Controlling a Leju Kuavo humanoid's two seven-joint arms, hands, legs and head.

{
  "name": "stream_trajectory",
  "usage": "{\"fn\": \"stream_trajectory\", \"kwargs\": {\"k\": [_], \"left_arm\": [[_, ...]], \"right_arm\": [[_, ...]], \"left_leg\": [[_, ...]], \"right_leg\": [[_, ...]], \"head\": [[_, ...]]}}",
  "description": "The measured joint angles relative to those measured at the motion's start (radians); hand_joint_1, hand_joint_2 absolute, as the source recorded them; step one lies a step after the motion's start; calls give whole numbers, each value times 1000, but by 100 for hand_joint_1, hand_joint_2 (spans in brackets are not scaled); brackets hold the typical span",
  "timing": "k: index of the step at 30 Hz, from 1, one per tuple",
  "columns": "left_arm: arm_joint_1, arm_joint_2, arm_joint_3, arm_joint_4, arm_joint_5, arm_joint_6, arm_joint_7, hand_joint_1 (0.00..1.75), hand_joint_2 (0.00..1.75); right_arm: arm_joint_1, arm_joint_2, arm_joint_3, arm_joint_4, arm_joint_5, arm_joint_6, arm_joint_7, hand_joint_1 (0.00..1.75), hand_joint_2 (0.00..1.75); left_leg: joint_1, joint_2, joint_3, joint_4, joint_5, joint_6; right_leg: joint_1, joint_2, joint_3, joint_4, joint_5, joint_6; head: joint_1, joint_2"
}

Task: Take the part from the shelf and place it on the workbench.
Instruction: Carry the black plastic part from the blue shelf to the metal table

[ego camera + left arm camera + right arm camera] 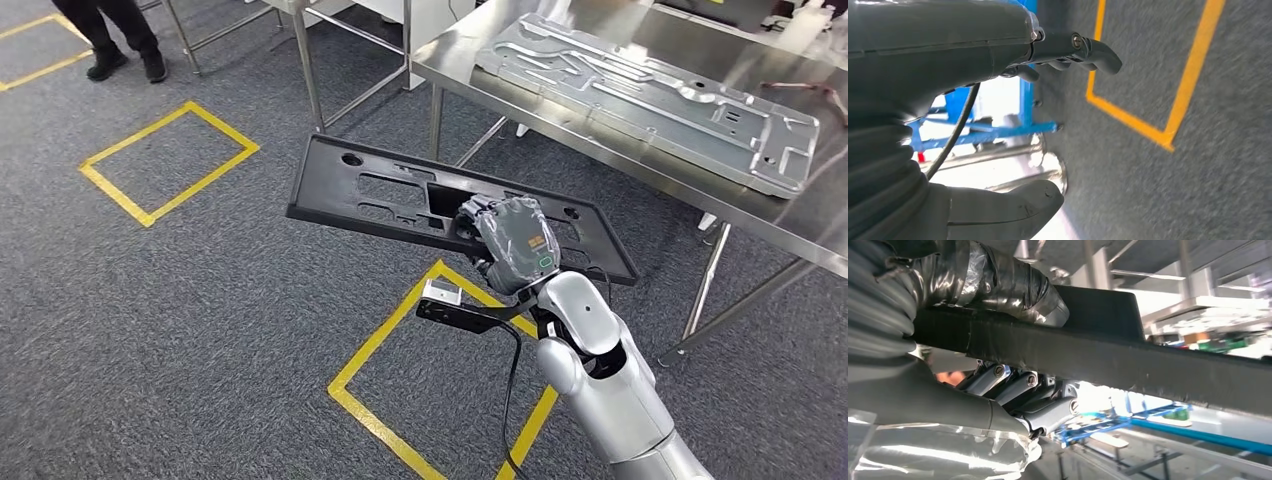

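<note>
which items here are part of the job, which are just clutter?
Job:
- black part, gripped by the right hand
- steel workbench, where it goes

Lying about:
- grey metal panel already on the workbench
- yellow floor markings
- person standing at the far edge
- left hand, holding nothing

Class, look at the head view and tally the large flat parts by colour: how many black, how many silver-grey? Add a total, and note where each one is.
Black: 1, the black plastic panel, held by the right hand above the floor.
Silver-grey: 1, the metal panel, lying on the steel workbench.
Total: 2
</note>
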Motion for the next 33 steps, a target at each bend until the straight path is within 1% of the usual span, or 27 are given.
{"fn": "stream_trajectory", "kwargs": {"k": [1, 2, 3, 4, 5, 7, 8, 9, 11, 12, 13, 14, 16, 17, 18, 19, 20, 21, 23, 24, 25, 27, 28, 29, 30, 32, 33], "left_arm": [[3, 0, -1, -1, 0, 0, -1, 0, 175], [4, 0, -3, -2, 0, 0, -1, 0, 175], [5, -1, -5, -3, 0, 0, -1, 0, 175], [6, -1, -8, -3, 0, 0, -2, 0, 175], [6, -1, -11, -3, 0, 0, -4, 0, 175], [5, -2, -17, -3, 0, 3, -9, 0, 175], [5, -1, -20, -3, 0, 7, -11, 0, 175], [4, 0, -22, -2, 0, 11, -11, 0, 175], [-1, 5, -23, 3, 0, 19, -6, 0, 175], [-5, 10, -23, 9, 0, 24, -1, 0, 175], [-9, 16, -23, 16, 0, 30, 4, 0, 175], [-12, 22, -22, 23, 0, 35, 7, 0, 175], [-19, 32, -16, 39, 1, 47, 15, 0, 175], [-21, 35, -13, 46, 1, 52, 19, 0, 175], [-23, 39, -8, 56, 1, 56, 25, 0, 175], [-26, 44, -2, 64, 1, 60, 31, 0, 175], [-29, 48, 4, 72, 1, 63, 38, 0, 175], [-33, 53, 10, 79, 1, 66, 45, 0, 175], [-40, 57, 16, 87, 1, 67, 52, 0, 175], [-42, 56, 16, 89, 4, 62, 51, 0, 175], [-41, 52, 13, 86, 20, 50, 50, 0, 175], [-25, 36, -17, 59, 128, 20, 84, 0, 175], [-7, 27, -48, 35, 231, 9, 133, 0, 175], [20, 19, -99, -1, 368, 2, 207, 0, 175], [55, 11, -164, -44, 512, -2, 283, 0, 175], [135, -2, -318, -138, 759, -10, 381, 0, 175], [165, -6, -382, -174, 813, -15, 393, 0, 175]], "right_arm": [[1, 0, 0, 0, 0, 0, 1, 168, 175], [4, 0, 0, 0, 0, 0, 1, 168, 175], [6, 0, 0, 0, 0, 0, 2, 168, 175], [8, 0, 0, 0, 0, 0, 2, 168, 175], [9, -1, -2, -1, 0, -1, 3, 168, 175], [10, -8, -9, -6, -7, -2, 4, 168, 175], [10, -13, -16, -11, -15, -3, 3, 168, 175], [11, -19, -24, -17, -26, -3, 1, 168, 175], [12, -32, -40, -26, -47, -2, -10, 168, 175], [12, -37, -46, -29, -56, -1, -18, 168, 175], [10, -41, -51, -31, -62, 2, -26, 168, 175], [7, -43, -54, -33, -67, 4, -31, 168, 175], [-1, -44, -56, -33, -74, 6, -42, 168, 175], [-3, -44, -56, -32, -76, 8, -45, 168, 175], [-4, -43, -55, -30, -77, 9, -48, 168, 175], [-6, -43, -54, -26, -78, 10, -49, 168, 175], [-9, -43, -53, -22, -79, 11, -49, 168, 175], [-14, -43, -52, -18, -81, 12, -49, 168, 175], [-26, -42, -49, -10, -85, 13, -49, 168, 175], [-31, -42, -49, -6, -86, 14, -49, 168, 175], [-35, -40, -47, -3, -86, 16, -50, 168, 175], [-39, -36, -44, 1, -75, 20, -48, 168, 175], [-39, -33, -42, 2, -66, 21, -46, 168, 175], [-42, -31, -41, 3, -53, 21, -41, 168, 175], [-47, -27, -39, 4, -37, 21, -35, 168, 175], [-60, -16, -34, 8, 1, 17, -18, 168, 175], [-66, -11, -31, 11, 18, 15, -10, 168, 175]], "left_leg": [[-1, 14, 0, 0, -1, 2], [-1, 29, 0, 0, -3, 2], [-1, 43, 1, 1, -5, 1], [-1, 57, 3, 1, -7, 0], [-1, 69, 7, 1, -10, -2], [-4, 90, 16, 1, -17, -10], [-6, 99, 20, 1, -21, -15], [-7, 108, 23, 1, -23, -21], [-8, 129, 29, -3, -27, -34], [-7, 128, 32, -1, -32, -40], [-5, 112, 31, 10, -43, -44], [-3, 86, 20, 39, -62, -47], [0, 26, -35, 154, -121, -50], [0, 12, -70, 219, -144, -51], [0, 5, -96, 262, -151, -52], [0, 4, -106, 269, -138, -52], [1, 2, -102, 246, -110, -51], [1, -3, -81, 189, -70, -49], [2, -41, -34, 77, -21, -42], [2, -58, -18, 41, -11, -38], [1, -70, -13, 29, -13, -35], [-1, -58, -12, 25, -10, -26], [0, -48, -10, 21, -7, -19], [2, -37, -8, 16, -4, -12], [4, -27, -7, 12, -1, -7], [2, -8, -8, 9, 0, 0], [0, 0, -9, 9, 0, 1]], "right_leg": [[-2, -13, -34, 66, -29, 5], [-5, -17, -61, 118, -45, 9], [-7, -20, -74, 140, -43, 12], [-9, -23, -64, 119, -22, 13], [-10, -32, -33, 61, 13, 13], [-4, -79, 45, -83, 68, 4], [0, -97, 68, -127, 80, -3], [5, -107, 76, -145, 82, -10], [9, -85, 74, -147, 83, -21], [6, -72, 77, -153, 86, -26], [3, -59, 81, -159, 90, -32], [0, -47, 85, -165, 93, -38], [-3, -22, 87, -168, 95, -47], [-2, -8, 86, -167, 95, -50], [0, 9, 86, -164, 94, -51], [0, 24, 85, -161, 93, -51], [1, 40, 85, -157, 91, -50], [0, 54, 85, -152, 89, -48], [-1, 78, 82, -143, 83, -40], [-3, 89, 78, -138, 82, -34], [-4, 98, 74, -136, 82, -28], [-8, 118, 67, -137, 86, -13], [-9, 119, 66, -137, 86, -7], [-8, 103, 61, -128, 78, -2], [-6, 74, 47, -100, 60, 2], [-4, 4, -10, 19, -3, 9], [-6, -14, -43, 87, -31, 11]], "head": [[0, 0], [0, 0], [0, 0], [0, 0], [0, 0], [0, 0], [0, 0], [0, 0], [0, 0], [0, 0], [0, 0], [-1, 0], [-1, 0], [-1, 0], [-1, 0], [-1, 0], [-1, 0], [-1, 0], [-1, 0], [-1, 0], [-1, 0], [-1, 0], [-1, 0], [0, 0], [1, 0], [3, 0], [3, 0]]}}
